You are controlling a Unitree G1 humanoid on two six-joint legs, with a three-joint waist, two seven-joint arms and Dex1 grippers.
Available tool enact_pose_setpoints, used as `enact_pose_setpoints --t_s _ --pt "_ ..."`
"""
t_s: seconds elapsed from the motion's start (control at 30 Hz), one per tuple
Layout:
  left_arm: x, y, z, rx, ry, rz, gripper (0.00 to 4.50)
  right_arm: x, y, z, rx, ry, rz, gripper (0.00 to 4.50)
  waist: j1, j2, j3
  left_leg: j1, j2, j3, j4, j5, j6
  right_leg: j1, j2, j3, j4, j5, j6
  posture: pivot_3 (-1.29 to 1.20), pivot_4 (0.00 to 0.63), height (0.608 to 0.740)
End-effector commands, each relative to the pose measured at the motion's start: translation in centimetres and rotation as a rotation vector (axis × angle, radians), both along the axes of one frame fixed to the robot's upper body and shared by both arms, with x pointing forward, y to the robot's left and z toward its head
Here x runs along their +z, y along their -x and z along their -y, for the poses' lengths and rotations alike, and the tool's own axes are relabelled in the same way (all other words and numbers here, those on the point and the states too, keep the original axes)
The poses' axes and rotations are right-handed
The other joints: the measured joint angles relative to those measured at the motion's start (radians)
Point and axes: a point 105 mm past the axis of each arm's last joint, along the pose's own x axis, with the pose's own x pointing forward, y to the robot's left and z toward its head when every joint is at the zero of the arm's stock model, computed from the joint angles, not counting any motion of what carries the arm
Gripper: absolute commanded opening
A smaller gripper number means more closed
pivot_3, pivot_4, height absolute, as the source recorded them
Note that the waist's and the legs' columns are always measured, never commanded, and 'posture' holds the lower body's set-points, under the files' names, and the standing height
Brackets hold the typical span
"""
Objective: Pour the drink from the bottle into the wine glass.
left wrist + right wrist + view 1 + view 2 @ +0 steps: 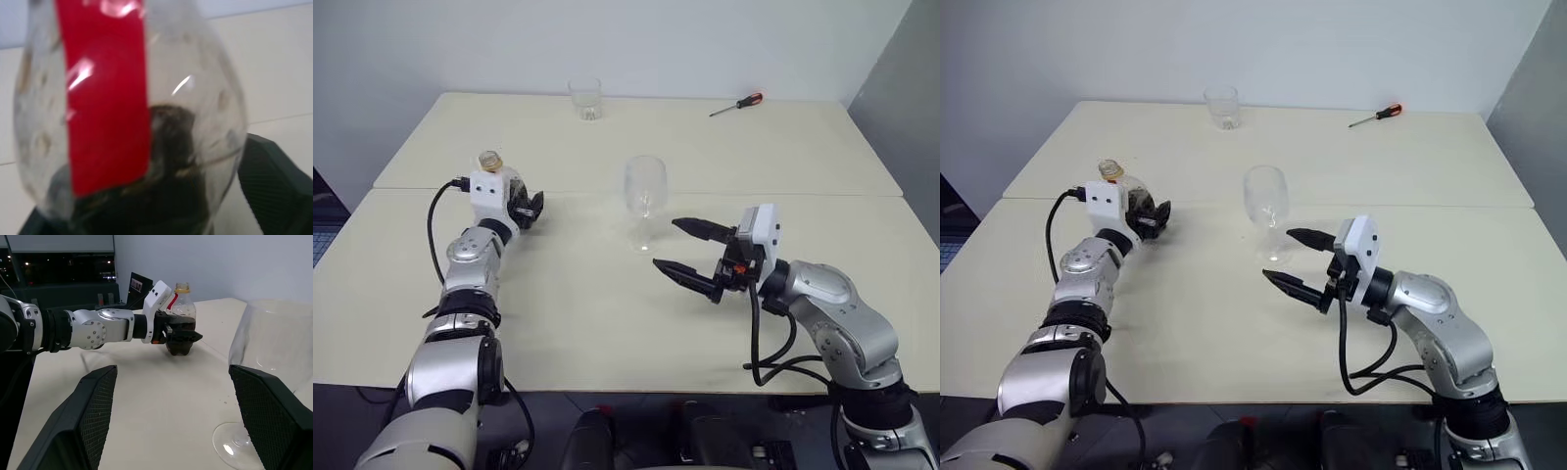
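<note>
1. a pale cream table is seen filling the middle of the head view, with a seam running across it left to right.
2. the left gripper is seen at the centre left of the head view, reaching level across the table; its jaws are set around the lower, rounded part of the bottle, one to each side. whether the grip is fully tight cannot be told.
3. the right gripper is placed at the centre right of the frame, its two black fingers spread wide and holding nothing, pointing towards the middle of the picture.
4. the wine glass stands upright and empty at the centre of the frame, just beside the right gripper's tips and apart from them.
5. the bottle stands upright, its long axis vertical, with a red label strip and a yellowish top; it sits at the centre left, well apart from the glass.
6. the drink, dark brown, lies in the bottom part of the bottle.
7. the key relation: the glass lies to the right of the bottle in the frame, so a carry rightward is judged to be needed before tilting the neck over the bowl.
8. a clear tumbler and a screwdriver lie at the top of the frame.
</note>
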Motion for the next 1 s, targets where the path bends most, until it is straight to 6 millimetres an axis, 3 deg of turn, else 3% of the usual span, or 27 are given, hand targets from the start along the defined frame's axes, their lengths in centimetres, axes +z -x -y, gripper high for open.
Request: enact_pose_setpoints --t_s 0.03,0.17,0.27,0.43,0.6,0.7,0.87,1.0 --pt "2.3 -0.4 -0.3 -0.001 -0.016 0.066 2.54 1.0 0.4 -0.1 0.012 -0.024 0.026 3.92 0.000 0.000 0.000 0.000 0.000 0.000 0.000 0.000 0.000 0.000 0.000 0.000 0.000 0.000 0.000 0.00 0.150 0.740" --pt "2.8 -0.5 -0.4 0.001 -0.018 0.076 1.31 1.0 0.4 -0.1 0.015 -0.023 0.021 3.92 0.000 0.000 0.000 0.000 0.000 0.000 0.000 0.000 0.000 0.000 0.000 0.000 0.000 0.000 0.000 0.00 0.150 0.740" --pt "3.3 -0.5 -0.3 -0.010 -0.027 0.088 0.88 1.1 0.2 -0.2 0.017 -0.025 0.023 3.92 0.000 0.000 0.000 0.000 0.000 0.000 0.000 0.000 0.000 0.000 0.000 0.000 0.000 0.000 0.000 0.00 0.150 0.740" --pt "4.8 -0.7 2.3 -0.165 -0.168 0.110 0.80 1.1 -0.3 0.0 0.004 -0.026 0.016 3.92 0.000 0.000 0.000 0.000 0.000 0.000 0.000 0.000 0.000 0.000 0.000 0.000 0.000 0.000 0.000 0.00 0.150 0.740" --pt "8.0 -0.5 6.2 -0.405 -0.338 0.154 0.79 1.3 -1.1 1.3 -0.021 -0.007 0.016 3.92 0.003 -0.001 0.000 -0.001 -0.001 0.000 0.001 0.000 0.000 0.000 0.000 -0.001 0.000 0.000 0.000 0.00 0.150 0.740" --pt "10.6 -0.1 8.4 -0.517 -0.489 0.222 0.79 2.0 -2.1 2.6 -0.059 -0.002 0.019 3.92 0.002 -0.001 0.001 -0.001 -0.001 0.000 0.001 0.000 0.000 0.000 0.000 -0.001 0.000 0.000 0.000 0.00 0.150 0.740" --pt "12.5 0.5 11.0 -0.645 -0.743 0.309 0.79 3.6 -4.0 5.1 -0.122 -0.022 0.011 3.92 -0.001 -0.001 0.001 0.000 -0.001 0.002 0.000 0.000 0.000 0.000 0.001 0.000 0.000 0.000 0.000 0.00 0.150 0.740" --pt "13.5 0.9 12.8 -0.706 -0.874 0.375 0.79 4.6 -4.9 5.6 -0.133 -0.005 0.041 3.92 -0.004 -0.001 0.001 0.000 -0.001 0.003 0.000 0.000 0.000 -0.001 0.001 0.000 0.001 0.000 0.000 0.00 0.150 0.740"
